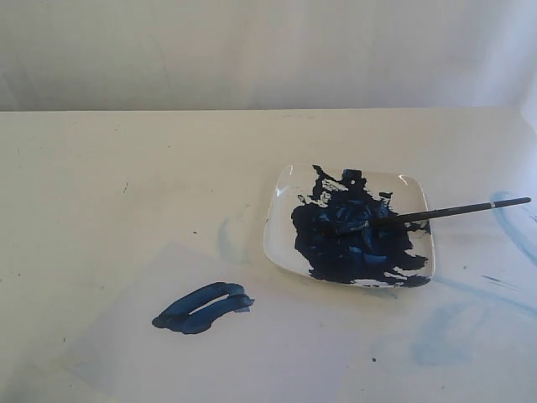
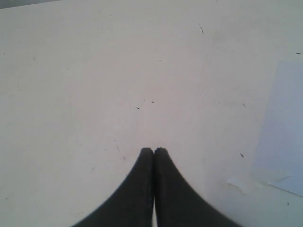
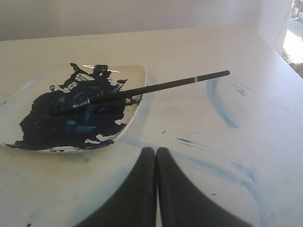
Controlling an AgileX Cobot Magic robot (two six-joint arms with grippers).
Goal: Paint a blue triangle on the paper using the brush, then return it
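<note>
The blue paint stroke (image 1: 204, 307), a narrow dark blue loop, lies on the pale paper (image 1: 277, 344) at the lower left of the exterior view. The brush (image 1: 436, 212) rests across the white square plate (image 1: 413, 189), bristles in the dark blue paint, black handle sticking out to the right. In the right wrist view the brush (image 3: 156, 88) lies ahead of my right gripper (image 3: 156, 150), which is shut and empty over the table. My left gripper (image 2: 154, 151) is shut on nothing above bare table, with a paper (image 2: 284, 132) corner to one side. Neither gripper shows in the exterior view.
Faint light-blue smears (image 1: 516, 231) mark the table right of the plate and near its front (image 3: 222, 106). The plate's paint blob (image 3: 66, 120) fills most of the dish. The table's far edge meets a white backdrop (image 1: 252, 50).
</note>
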